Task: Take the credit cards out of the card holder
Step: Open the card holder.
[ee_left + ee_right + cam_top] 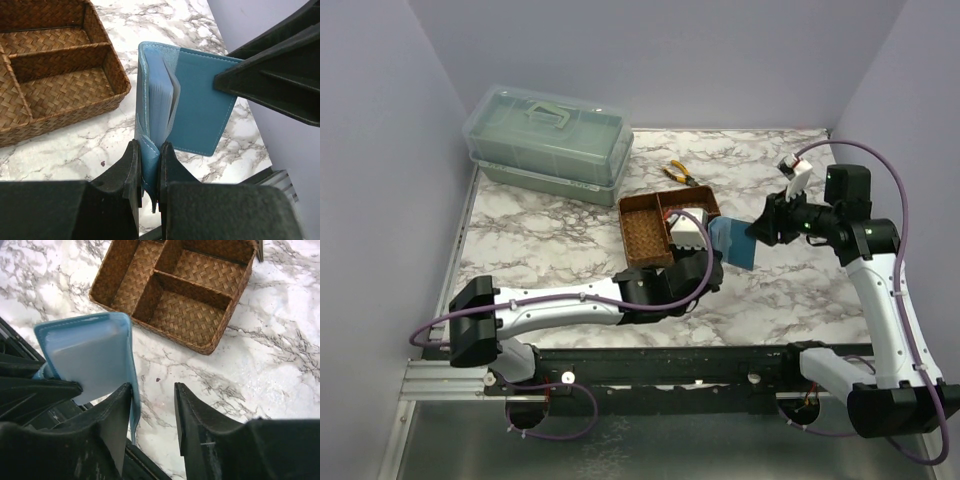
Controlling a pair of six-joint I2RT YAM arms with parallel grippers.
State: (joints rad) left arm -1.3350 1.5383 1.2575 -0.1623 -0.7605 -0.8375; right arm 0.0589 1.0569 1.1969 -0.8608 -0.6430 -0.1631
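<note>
Left wrist view: left end effector (150, 167) clamped on card holder (200, 115) lower edge; right end effector (152, 412) jaws apart at its cover edge; woven tray (75, 100) apart, upper left

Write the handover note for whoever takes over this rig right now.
Left gripper: shut on the card holder's lower edge, holding it upright and spread open.
Right gripper: jaws apart, the holder's free cover between them, not pinched.
Credit cards: pale stack inside the holder, none out.
Woven tray: beside the holder.
Done: holder lifted and opened.
Left: pull out every card.
</note>
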